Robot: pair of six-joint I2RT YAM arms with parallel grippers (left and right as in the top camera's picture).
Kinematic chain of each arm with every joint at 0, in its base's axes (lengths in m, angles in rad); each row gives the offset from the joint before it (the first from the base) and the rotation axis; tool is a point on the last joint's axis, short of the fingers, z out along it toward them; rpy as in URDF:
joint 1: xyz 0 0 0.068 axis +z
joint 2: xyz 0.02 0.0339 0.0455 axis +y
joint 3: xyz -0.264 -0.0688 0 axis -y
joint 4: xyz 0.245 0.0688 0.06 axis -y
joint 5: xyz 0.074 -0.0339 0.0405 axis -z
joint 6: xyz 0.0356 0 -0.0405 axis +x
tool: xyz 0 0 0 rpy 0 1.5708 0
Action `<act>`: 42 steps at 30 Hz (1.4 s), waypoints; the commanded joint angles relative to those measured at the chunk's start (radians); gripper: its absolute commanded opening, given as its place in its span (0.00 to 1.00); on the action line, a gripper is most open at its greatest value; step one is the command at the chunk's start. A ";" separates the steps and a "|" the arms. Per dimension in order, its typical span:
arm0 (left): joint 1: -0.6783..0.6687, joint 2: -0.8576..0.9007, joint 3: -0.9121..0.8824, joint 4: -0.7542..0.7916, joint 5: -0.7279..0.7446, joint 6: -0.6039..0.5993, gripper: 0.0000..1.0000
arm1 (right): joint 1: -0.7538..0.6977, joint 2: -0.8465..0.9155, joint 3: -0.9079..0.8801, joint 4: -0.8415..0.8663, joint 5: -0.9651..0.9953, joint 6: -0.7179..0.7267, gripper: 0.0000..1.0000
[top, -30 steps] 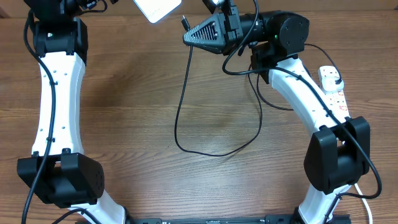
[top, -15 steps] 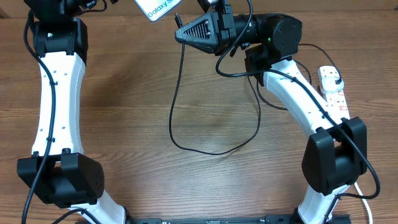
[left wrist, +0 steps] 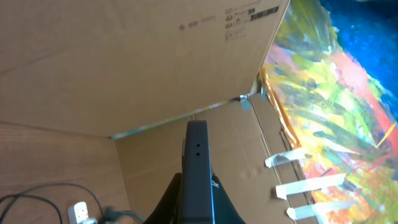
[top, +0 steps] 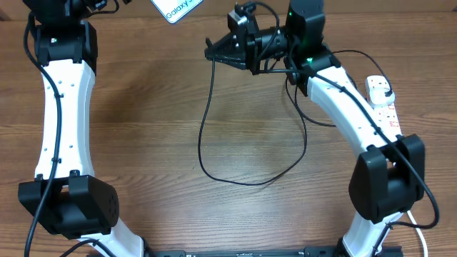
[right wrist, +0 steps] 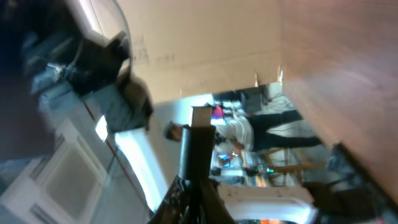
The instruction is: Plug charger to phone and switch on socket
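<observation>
Though raised off the desk by the look of it, phone: at the far edge of the overhead view, tilted, lit screen and lettering facing up; edge-on in the left wrist view.
Left claw: pressed together on the phone's lower body, pinching it from both faces.
Right claw: closed on the charger at its connector; tip too blurred in the right wrist view to read which way up.
Charger: thin black cable dropping from the right claw, looping wide across the desk, then climbing back toward the right arm.
Gap: connector near the phone but apart from it, off to its right and nearer the arm bases.
Step in hand: judged as lowering connector away from the phone, not yet mated.
To plug in well: line up the connector's long axis with the phone's edge before closing in; approach straight, slowly, no sideways push; hold the phone rigid as the counter-force; leave the loop slack.
Risk: off-axis contact skidding along the edge or twisting the phone in its pinch.
Socket: white strip by the right arm, touched by neither claw; switch position too small to tell.
</observation>
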 commanded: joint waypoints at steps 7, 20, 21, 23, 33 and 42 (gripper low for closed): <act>0.005 -0.008 0.014 0.005 0.053 0.057 0.04 | -0.027 -0.018 0.002 -1.001 0.976 -0.833 0.04; 0.003 -0.008 0.014 -0.105 0.080 0.140 0.04 | 0.019 -0.008 -0.304 -1.049 1.396 -0.831 0.04; 0.003 -0.008 0.014 -0.105 0.080 0.141 0.04 | 0.019 -0.008 -0.331 -1.030 1.381 -0.830 0.04; 0.003 -0.008 0.014 -0.104 0.079 0.144 0.04 | 0.019 -0.008 -0.370 -1.003 1.365 -0.823 0.04; 0.001 -0.008 0.014 -0.105 0.081 0.151 0.04 | 0.018 -0.009 -0.370 -1.014 1.362 -0.820 0.86; -0.003 -0.008 0.014 -0.105 0.082 0.154 0.04 | 0.018 -0.009 -0.370 -0.998 1.366 -0.801 0.90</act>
